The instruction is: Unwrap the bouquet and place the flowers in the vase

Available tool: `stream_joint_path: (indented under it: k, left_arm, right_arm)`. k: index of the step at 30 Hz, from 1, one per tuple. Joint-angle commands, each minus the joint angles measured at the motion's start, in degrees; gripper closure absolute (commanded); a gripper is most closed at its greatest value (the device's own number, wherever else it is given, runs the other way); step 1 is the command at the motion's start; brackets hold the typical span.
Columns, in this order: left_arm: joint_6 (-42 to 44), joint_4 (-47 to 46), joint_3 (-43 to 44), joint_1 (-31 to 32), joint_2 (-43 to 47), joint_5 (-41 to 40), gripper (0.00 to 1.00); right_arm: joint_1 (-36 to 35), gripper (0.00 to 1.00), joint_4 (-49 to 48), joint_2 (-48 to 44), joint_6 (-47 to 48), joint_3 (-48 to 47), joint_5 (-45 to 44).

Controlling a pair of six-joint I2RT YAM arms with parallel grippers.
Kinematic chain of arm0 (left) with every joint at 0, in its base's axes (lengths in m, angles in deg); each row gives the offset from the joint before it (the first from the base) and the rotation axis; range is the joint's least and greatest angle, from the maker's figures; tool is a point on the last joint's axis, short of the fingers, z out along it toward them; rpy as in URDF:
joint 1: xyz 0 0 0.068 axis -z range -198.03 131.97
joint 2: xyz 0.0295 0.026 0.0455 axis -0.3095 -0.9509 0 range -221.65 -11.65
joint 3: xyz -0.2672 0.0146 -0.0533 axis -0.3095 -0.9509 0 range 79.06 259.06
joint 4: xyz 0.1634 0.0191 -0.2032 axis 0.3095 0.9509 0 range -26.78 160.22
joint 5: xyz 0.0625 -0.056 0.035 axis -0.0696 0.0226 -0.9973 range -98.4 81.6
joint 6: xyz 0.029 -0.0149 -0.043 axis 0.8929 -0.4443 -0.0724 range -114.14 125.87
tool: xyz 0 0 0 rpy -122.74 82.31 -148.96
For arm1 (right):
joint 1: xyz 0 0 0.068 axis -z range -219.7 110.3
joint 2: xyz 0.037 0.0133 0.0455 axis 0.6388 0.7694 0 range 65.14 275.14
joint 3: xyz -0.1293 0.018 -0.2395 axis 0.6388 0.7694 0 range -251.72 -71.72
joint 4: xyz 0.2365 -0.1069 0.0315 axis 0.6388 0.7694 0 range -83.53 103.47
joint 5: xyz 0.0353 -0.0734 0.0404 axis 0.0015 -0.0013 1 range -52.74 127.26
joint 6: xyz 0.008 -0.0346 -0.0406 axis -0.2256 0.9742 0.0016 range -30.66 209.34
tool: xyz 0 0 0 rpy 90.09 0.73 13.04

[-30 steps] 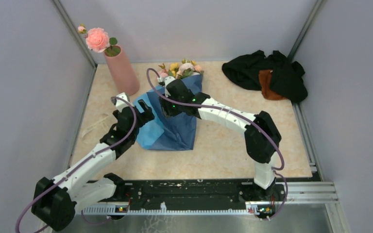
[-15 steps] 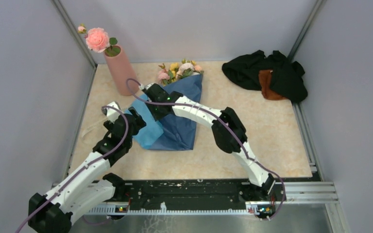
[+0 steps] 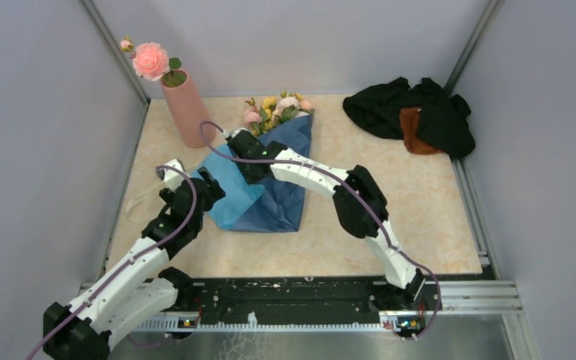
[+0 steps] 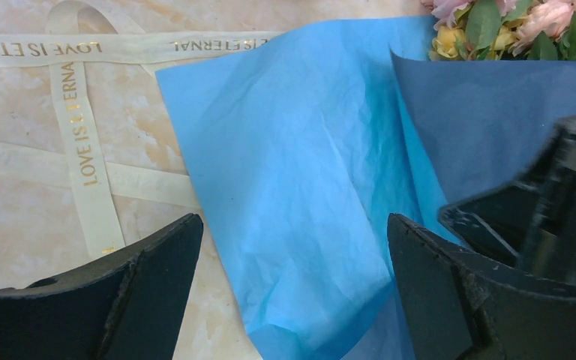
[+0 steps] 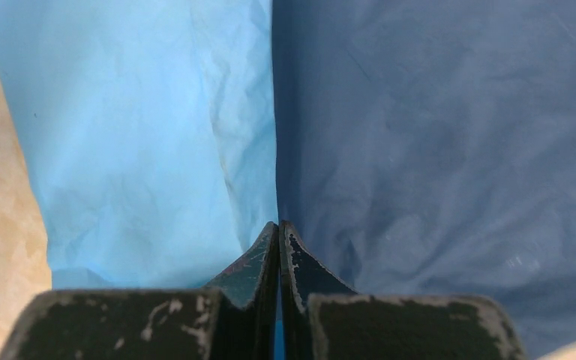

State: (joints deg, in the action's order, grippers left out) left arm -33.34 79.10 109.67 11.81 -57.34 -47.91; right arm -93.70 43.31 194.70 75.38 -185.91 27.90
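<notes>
Coming down over the last second, the right claw (image 5: 278, 225) now sits low on the bouquet (image 3: 281, 187) with its fingers pressed together. It pinches a thin edge of the wrapping paper (image 5: 142, 127) at the seam where the pale blue sheet on its left meets the dark blue sheet on its right. The left claw (image 4: 292, 221), drawn back slightly, is spread wide and holds nothing, with the pale sheet ahead of it between its fingers. The untied cream ribbon (image 4: 82, 142) lies flat to its left. The flowers (image 3: 277, 109) poke from the wrap ahead and right of that claw. The vase (image 3: 187, 112) stands upright beyond and left of the right claw, near the paper.
</notes>
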Motion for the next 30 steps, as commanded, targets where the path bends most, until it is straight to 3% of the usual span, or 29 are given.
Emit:
stream_joint_path:
  k: [1,17,30]
  left_arm:
    - [0.9,-1.8,-1.0,-0.4,0.2,1.9,0.01]
    - [0.8,-9.1,-1.6,-0.4,-5.4,10.6,0.01]
    - [-0.2,-13.8,-5.9,-0.3,-3.3,15.8,0.01]
  right_arm:
    - [-0.3,1.00,-4.0,-13.1,-1.5,5.1,-3.3]
    - [4.9,1.00,-11.4,-43.3,-7.7,39.9,-11.1]
    - [5.3,1.00,-8.4,-65.4,-17.8,62.8,-17.5]
